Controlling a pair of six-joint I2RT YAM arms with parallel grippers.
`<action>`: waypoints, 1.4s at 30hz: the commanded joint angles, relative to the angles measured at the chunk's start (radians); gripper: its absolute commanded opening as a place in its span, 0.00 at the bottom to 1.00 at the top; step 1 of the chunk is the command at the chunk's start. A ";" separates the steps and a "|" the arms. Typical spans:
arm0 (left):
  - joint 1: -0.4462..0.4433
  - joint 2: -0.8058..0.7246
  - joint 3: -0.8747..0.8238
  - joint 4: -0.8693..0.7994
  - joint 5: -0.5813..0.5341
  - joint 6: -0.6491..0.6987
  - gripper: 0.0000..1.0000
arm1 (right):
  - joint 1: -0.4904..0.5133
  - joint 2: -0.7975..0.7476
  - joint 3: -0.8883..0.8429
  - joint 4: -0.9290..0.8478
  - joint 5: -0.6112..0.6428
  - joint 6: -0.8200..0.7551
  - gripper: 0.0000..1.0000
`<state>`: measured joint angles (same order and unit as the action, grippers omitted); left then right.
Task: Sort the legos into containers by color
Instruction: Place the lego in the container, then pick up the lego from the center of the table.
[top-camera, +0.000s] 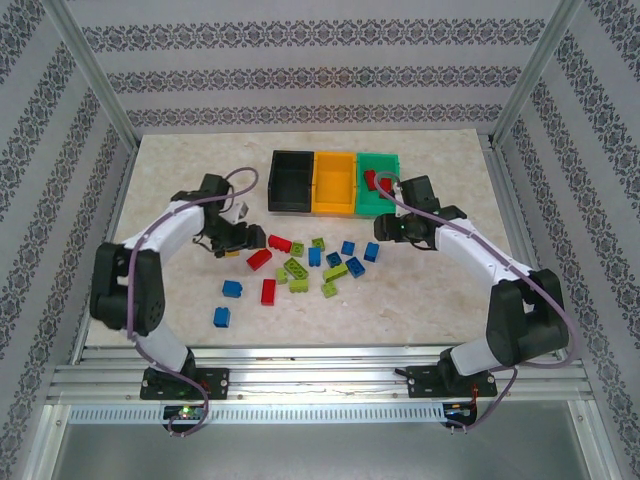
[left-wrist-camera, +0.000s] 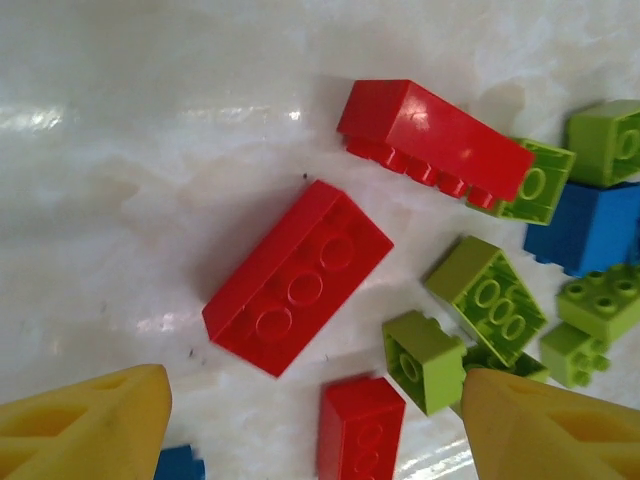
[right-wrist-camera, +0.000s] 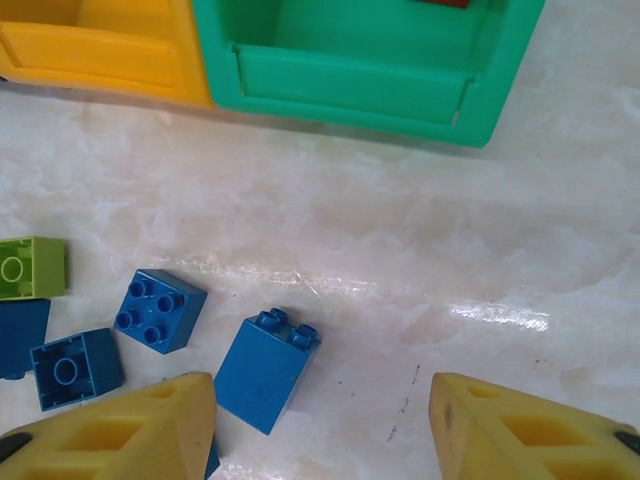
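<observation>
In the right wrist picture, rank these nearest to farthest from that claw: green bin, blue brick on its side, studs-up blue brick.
1. Blue brick on its side, right beside the right gripper's finger.
2. Studs-up blue brick, a bit farther, toward the picture's left.
3. Green bin, farthest, at the top edge.

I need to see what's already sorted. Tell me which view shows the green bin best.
Top external: the green bin shows whole from above, with red bricks inside, though the right arm crosses its right edge. The right wrist view catches its near wall, part of the floor, and a red sliver.
</observation>
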<state>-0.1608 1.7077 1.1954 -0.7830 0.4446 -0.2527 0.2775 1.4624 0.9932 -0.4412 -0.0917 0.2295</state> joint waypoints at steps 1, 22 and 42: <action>-0.048 0.067 0.079 -0.142 -0.147 0.072 0.76 | 0.011 -0.041 -0.038 0.031 0.035 -0.017 0.59; -0.166 0.276 0.197 -0.186 -0.264 0.153 0.53 | 0.017 -0.129 -0.132 0.080 0.047 0.005 0.60; -0.193 0.151 0.440 -0.080 0.025 -0.037 0.28 | -0.097 -0.215 -0.251 0.133 -0.057 0.136 0.60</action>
<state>-0.3344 1.8416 1.5532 -0.9157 0.3824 -0.2134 0.2020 1.2861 0.7677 -0.3237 -0.1135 0.3130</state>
